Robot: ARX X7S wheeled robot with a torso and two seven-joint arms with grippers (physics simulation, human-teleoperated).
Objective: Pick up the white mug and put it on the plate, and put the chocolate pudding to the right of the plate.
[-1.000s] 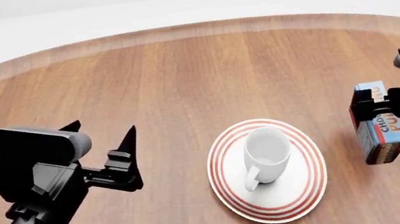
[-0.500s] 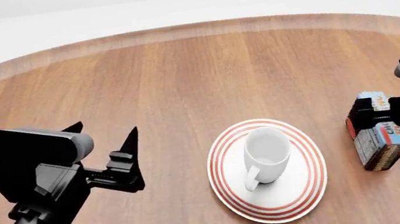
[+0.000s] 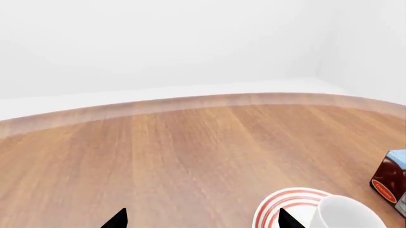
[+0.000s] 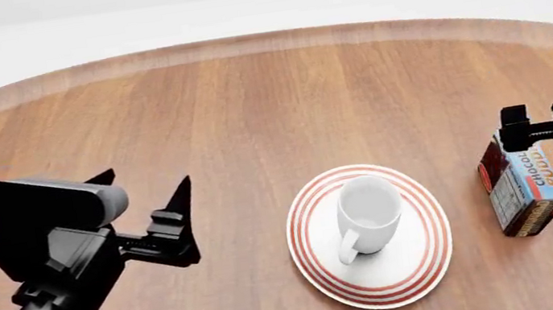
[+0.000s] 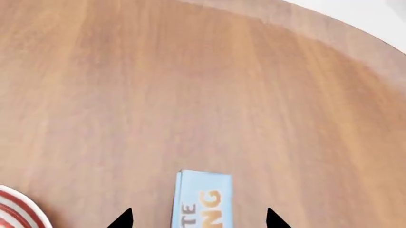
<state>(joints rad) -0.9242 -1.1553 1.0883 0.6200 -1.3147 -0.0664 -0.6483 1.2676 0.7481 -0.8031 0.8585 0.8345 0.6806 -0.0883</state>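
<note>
The white mug (image 4: 368, 211) stands upright on the red-ringed plate (image 4: 306, 228), handle toward me. Right of the plate the chocolate pudding (image 4: 523, 187) rests on the table, leaning a little, its blue lettered face up. My right gripper (image 4: 532, 134) hovers just above it, open. In the right wrist view the carton (image 5: 203, 199) lies between the spread fingertips (image 5: 124, 218) with a gap on each side. My left gripper (image 4: 145, 183) is open and empty, left of the plate. The left wrist view shows the mug (image 3: 345, 214), plate (image 3: 279, 209) and carton (image 3: 388, 178).
The round wooden table (image 4: 248, 110) has a pale raised rim (image 4: 239, 45) at the back, with a white floor beyond. The plate's edge (image 5: 16, 211) shows in a corner of the right wrist view.
The pudding was held upright above the table, then came down tilted. It now rests on the table, and the right gripper has let go and risen slightly. The left arm stayed still.
</note>
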